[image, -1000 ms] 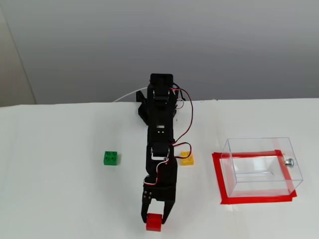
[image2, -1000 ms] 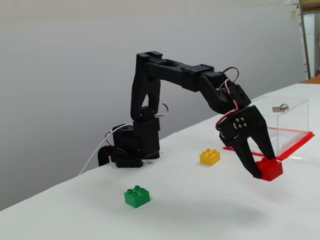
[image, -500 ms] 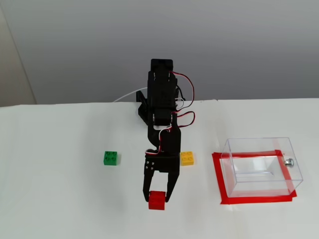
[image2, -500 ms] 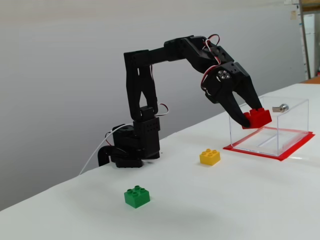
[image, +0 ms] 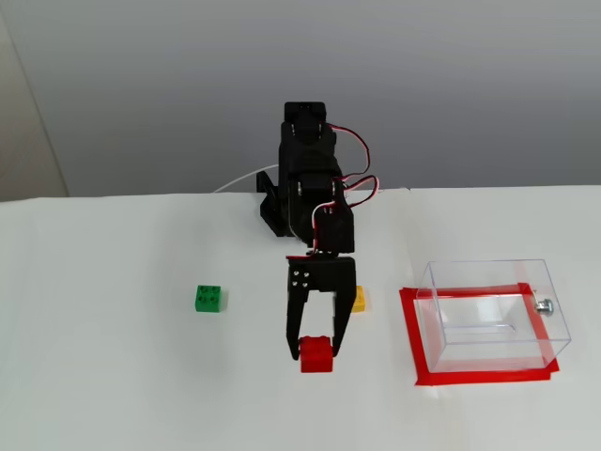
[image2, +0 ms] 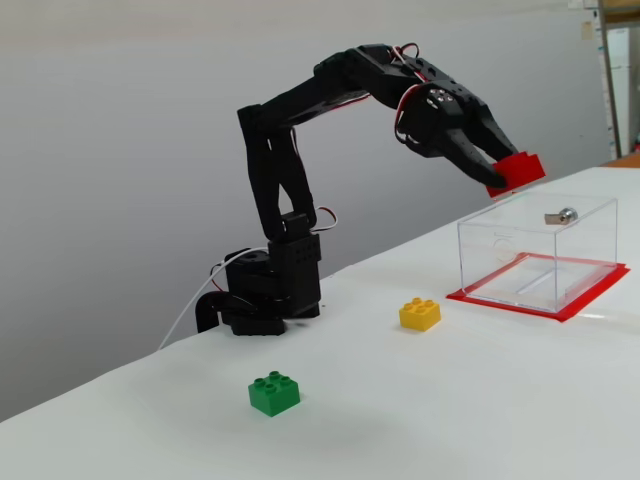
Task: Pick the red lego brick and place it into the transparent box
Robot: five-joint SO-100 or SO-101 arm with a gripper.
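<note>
Gripping the small square bright red plastic lego brick [image: 316, 354] [image2: 518, 170], the black two-finger gripper [image: 316, 349] [image2: 505, 176] has both matte fingertips clamped on the brick's sides and holds it up in the air, off the table; the side-on fixed view shows it raised above table level, near the top edge of the transparent rectangular plastic box [image: 496, 315] [image2: 538, 250] and just above it in that view. Brick studs are hard to make out in both fixed views; the fingers cover part of its sides. The box has thin clear glossy walls, an open top, and a small shiny metal knob [image: 544, 305] [image2: 562, 216] on one wall; it sits inside a red tape rectangle [image: 484, 377] [image2: 545, 302] stuck flat on the table. The black plastic arm [image: 308, 178] [image2: 290, 150] is angular and matte, with red and white wires looping along it. A small green studded plastic brick [image: 209, 299] [image2: 274, 392] lies on the smooth white table [image: 113, 376] [image2: 450, 420], well apart from the box. A small yellow studded plastic brick [image: 359, 299] [image2: 419, 314] lies between arm base and box; from the front fixed view the gripper hides most of it. The far right of the side-on view is cut off, with a blurry shelf edge.
</note>
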